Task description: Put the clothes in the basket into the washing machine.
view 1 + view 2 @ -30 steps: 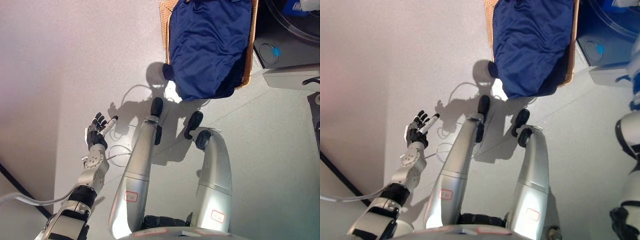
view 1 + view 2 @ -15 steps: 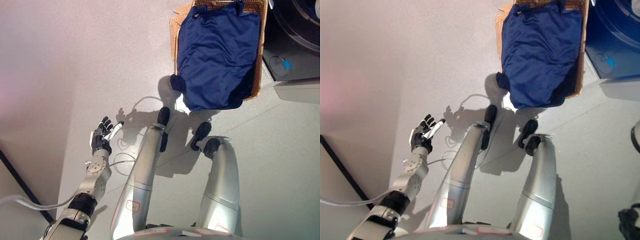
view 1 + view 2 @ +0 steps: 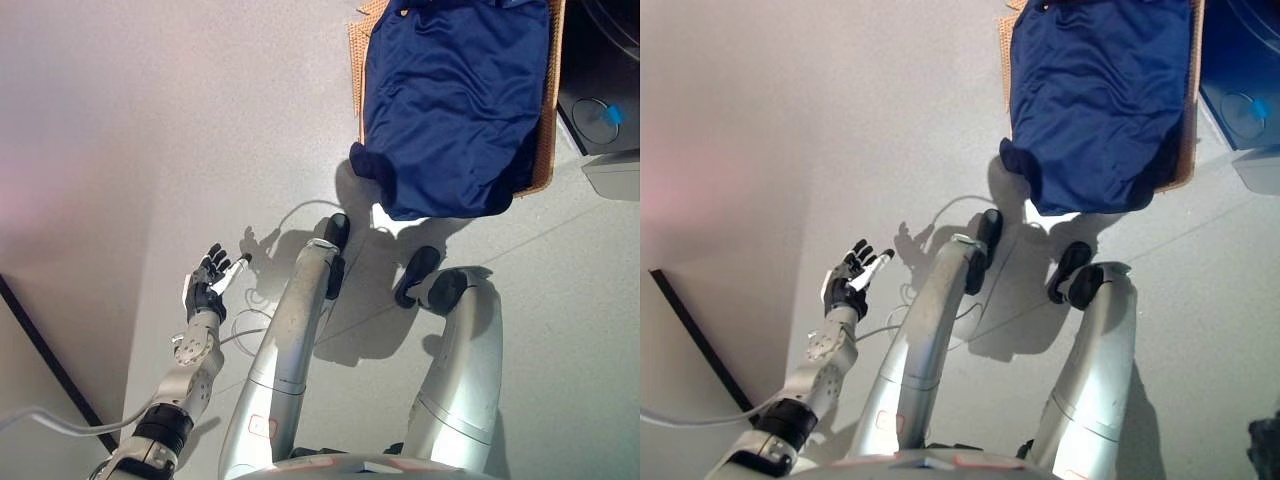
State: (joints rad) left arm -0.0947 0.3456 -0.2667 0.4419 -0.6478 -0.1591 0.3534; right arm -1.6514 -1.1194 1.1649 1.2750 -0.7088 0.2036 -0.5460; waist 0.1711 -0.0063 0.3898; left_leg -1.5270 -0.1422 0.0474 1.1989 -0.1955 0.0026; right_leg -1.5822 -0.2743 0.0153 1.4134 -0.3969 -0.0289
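A woven basket (image 3: 353, 45) stands on the floor at the top right, and a dark blue garment (image 3: 455, 100) fills it and spills over its near rim. Just right of the basket, part of the washing machine (image 3: 605, 120) shows at the view's edge. My left hand (image 3: 208, 285) hangs at the lower left, far from the basket, with its fingers spread and nothing in it. My right hand shows in neither view.
The basket and the machine stand on grey floor (image 3: 150, 120). A dark strip (image 3: 40, 350) runs diagonally along the floor at the lower left, with a paler surface beyond it.
The whole picture has shifted, so the camera has moved; the basket now shows farther right. My left hand stays open at my side.
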